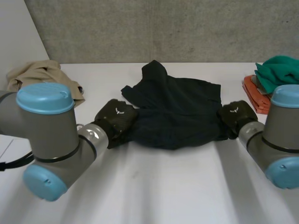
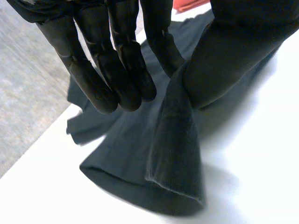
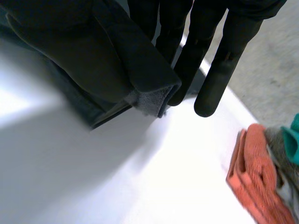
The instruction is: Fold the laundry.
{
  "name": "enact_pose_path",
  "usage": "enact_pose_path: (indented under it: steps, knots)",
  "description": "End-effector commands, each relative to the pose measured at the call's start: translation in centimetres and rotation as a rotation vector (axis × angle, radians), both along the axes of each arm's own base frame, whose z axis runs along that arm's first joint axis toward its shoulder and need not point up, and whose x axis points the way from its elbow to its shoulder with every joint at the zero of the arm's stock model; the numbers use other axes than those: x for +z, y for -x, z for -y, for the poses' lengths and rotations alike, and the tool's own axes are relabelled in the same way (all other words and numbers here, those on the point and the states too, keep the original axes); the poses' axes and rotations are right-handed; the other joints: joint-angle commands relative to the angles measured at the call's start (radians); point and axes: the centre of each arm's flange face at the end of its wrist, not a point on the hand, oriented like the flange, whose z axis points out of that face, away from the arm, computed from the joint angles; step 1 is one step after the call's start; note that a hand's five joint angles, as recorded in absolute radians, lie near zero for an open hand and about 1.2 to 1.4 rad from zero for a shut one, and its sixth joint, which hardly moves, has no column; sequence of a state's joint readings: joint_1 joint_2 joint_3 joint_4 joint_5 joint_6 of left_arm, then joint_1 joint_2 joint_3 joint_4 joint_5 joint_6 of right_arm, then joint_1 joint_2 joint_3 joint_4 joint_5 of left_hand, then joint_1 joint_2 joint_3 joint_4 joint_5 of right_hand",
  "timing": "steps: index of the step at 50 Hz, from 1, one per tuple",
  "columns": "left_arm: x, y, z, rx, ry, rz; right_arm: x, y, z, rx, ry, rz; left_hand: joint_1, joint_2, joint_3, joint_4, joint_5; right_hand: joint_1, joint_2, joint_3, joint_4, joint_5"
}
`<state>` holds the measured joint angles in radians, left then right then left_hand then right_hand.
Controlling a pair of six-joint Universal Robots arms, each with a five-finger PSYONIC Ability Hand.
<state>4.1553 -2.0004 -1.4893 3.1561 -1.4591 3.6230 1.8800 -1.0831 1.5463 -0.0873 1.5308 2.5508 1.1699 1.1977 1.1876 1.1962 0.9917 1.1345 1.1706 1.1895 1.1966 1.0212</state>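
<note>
Orange cloth (image 1: 253, 93) partly behind right arm (image 1: 280, 135)

Plain black garment (image 1: 175, 112), no pattern, its hem's inner face paler grey, on a white desk (image 1: 163, 191). The left robot hand (image 1: 117, 116) and right robot hand (image 1: 236, 116) are matte black. The left arm (image 1: 46, 135) and right arm (image 1: 280, 140) are grey with light-blue caps. Also a beige garment (image 1: 44, 77), a teal-green cloth (image 1: 280, 70), an orange cloth (image 1: 256, 95) and a mottled grey wall (image 1: 163, 28).
</note>
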Motion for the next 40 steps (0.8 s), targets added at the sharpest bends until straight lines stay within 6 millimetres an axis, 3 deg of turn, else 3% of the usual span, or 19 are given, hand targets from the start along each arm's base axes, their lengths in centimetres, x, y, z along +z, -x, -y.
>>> enact_pose_path:
  steps: [1,7,10,15,22,25,28,30,31,38,40]
  knots:
    - [2.0,-2.3,-4.4,-0.016,-0.128,0.085,3.2,2.1,-3.9,0.025,-0.108,-0.137,0.226,0.199,0.209,0.200,0.230,0.262,0.226,0.207,0.200,0.200]
    - [2.7,-3.8,-9.8,-0.116,-0.278,0.205,4.4,4.1,-7.2,0.087,-0.271,-0.267,0.226,0.199,0.209,0.200,0.230,0.262,0.226,0.207,0.200,0.200]
    - [2.5,-4.1,-11.5,-0.152,-0.336,0.247,4.5,4.9,-8.2,0.118,-0.350,-0.309,0.226,0.199,0.209,0.200,0.230,0.262,0.226,0.207,0.200,0.200]
    - [2.1,-4.1,-12.3,-0.174,-0.374,0.285,4.1,5.5,-8.9,0.149,-0.416,-0.315,0.226,0.199,0.209,0.200,0.230,0.262,0.226,0.207,0.200,0.200]
    - [2.3,-3.1,-11.3,-0.195,-0.333,0.309,3.4,5.8,-8.3,0.155,-0.434,-0.274,0.226,0.199,0.209,0.200,0.230,0.262,0.226,0.207,0.200,0.200]
    - [2.5,-2.0,-9.8,-0.200,-0.277,0.304,3.4,5.7,-7.1,0.127,-0.387,-0.228,0.226,0.199,0.209,0.200,0.230,0.262,0.226,0.207,0.200,0.200]
    - [3.5,0.8,-6.0,-0.192,-0.110,0.217,3.8,5.5,-3.9,0.007,-0.276,-0.066,0.226,0.199,0.209,0.200,0.230,0.262,0.226,0.207,0.200,0.200]
    - [4.2,2.2,-4.2,-0.182,-0.027,0.165,3.9,5.5,-3.2,-0.016,-0.258,-0.031,0.226,0.199,0.209,0.200,0.230,0.262,0.226,0.207,0.200,0.200]
    - [4.9,3.5,-2.3,-0.169,0.062,0.116,3.8,5.4,-2.1,-0.053,-0.224,0.017,0.226,0.199,0.209,0.200,0.230,0.262,0.226,0.207,0.200,0.200]
    - [6.7,8.4,5.8,-0.040,0.350,-0.043,3.5,5.7,3.4,-0.195,-0.048,0.063,0.226,0.199,0.209,0.200,0.230,0.262,0.226,0.207,0.200,0.200]
    - [6.5,9.1,7.0,-0.023,0.376,-0.053,3.3,5.8,4.5,-0.225,-0.009,0.059,0.226,0.199,0.209,0.200,0.230,0.262,0.226,0.207,0.200,0.200]
